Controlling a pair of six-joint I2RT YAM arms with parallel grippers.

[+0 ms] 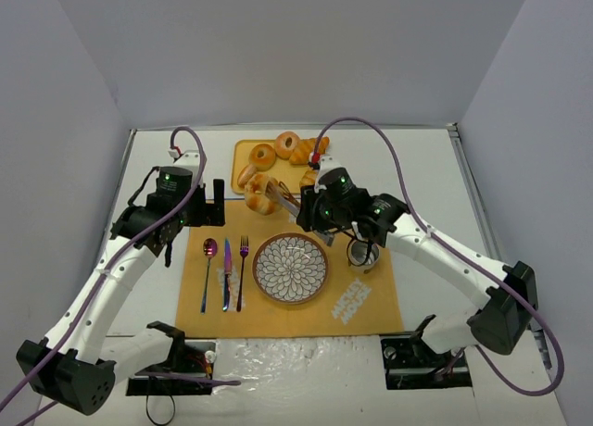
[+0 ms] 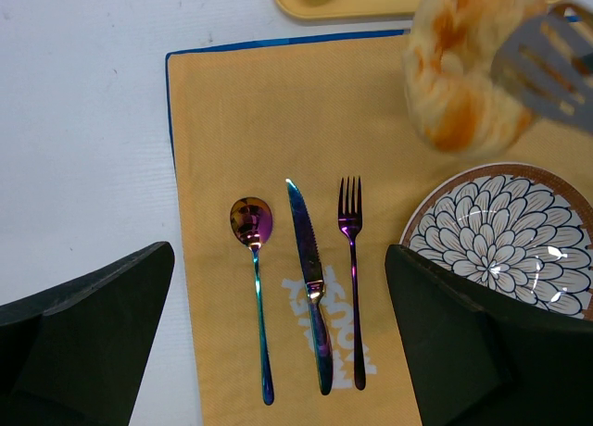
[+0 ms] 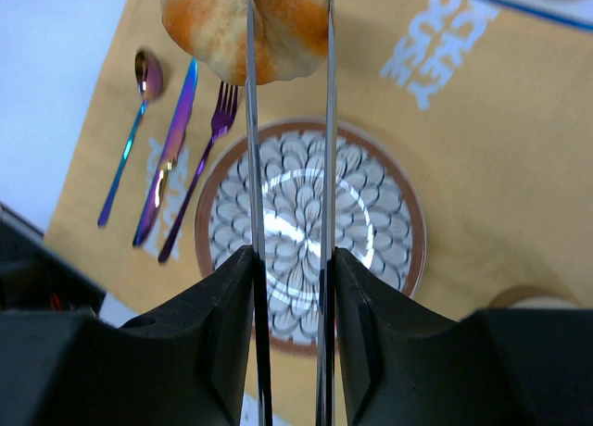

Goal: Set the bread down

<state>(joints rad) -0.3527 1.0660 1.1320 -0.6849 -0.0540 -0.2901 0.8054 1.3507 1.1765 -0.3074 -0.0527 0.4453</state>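
The bread roll (image 3: 243, 20) looks light, soft and springy, with a browned crust that would dent or tear if squeezed hard. It is not gripped directly. A pair of thin metal tongs (image 3: 251, 176) pinches it across its middle, and the blades press into the crumb a little. That seems a fair place to hold it, since the roll is roundish and could roll or slip out if it were caught near an edge.

The right hand (image 3: 289, 292) is closed tight around the tongs' handles, and the two blades run almost parallel up to the roll at the top of the wrist view. In the overhead view the right arm reaches in from the lower right, bent at the elbow, with its wrist just above the upper right rim of the patterned plate (image 1: 291, 268). The roll hangs in the air over the orange mat (image 1: 371, 301), up and left of the plate and just below the yellow tray (image 1: 243, 151) of other pastries.

The left hand (image 1: 208, 206) sits at the mat's upper left edge with its fingers spread wide, holding nothing, above the spoon (image 2: 252, 224), knife (image 2: 306, 259) and fork (image 2: 350, 224).
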